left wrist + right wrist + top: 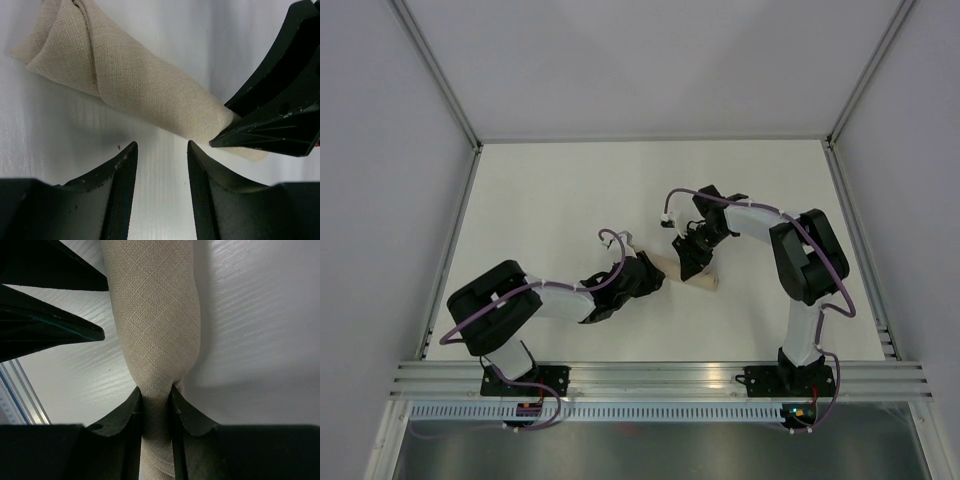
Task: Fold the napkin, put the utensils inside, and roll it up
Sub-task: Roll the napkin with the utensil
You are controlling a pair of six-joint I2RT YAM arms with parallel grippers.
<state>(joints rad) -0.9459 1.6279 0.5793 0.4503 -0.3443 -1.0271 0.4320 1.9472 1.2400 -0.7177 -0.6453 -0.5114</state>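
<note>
The beige napkin [704, 280] lies rolled into a tube on the white table [570, 200], between the two grippers. My right gripper [688, 262] is shut on the roll, and in the right wrist view [156, 392] its fingers pinch the napkin [155, 315] tightly at one spot. My left gripper [655, 276] is open and empty just beside the roll's left end. In the left wrist view [161, 147] the napkin [140, 80] lies just beyond its fingertips, apart from them. No utensil shows in any view.
Aluminium rails [660, 375] run along the table's near edge, and grey walls close in the left, right and back. The right gripper's fingers [275, 115] show at the right of the left wrist view. A tiny red speck [118, 147] marks the table.
</note>
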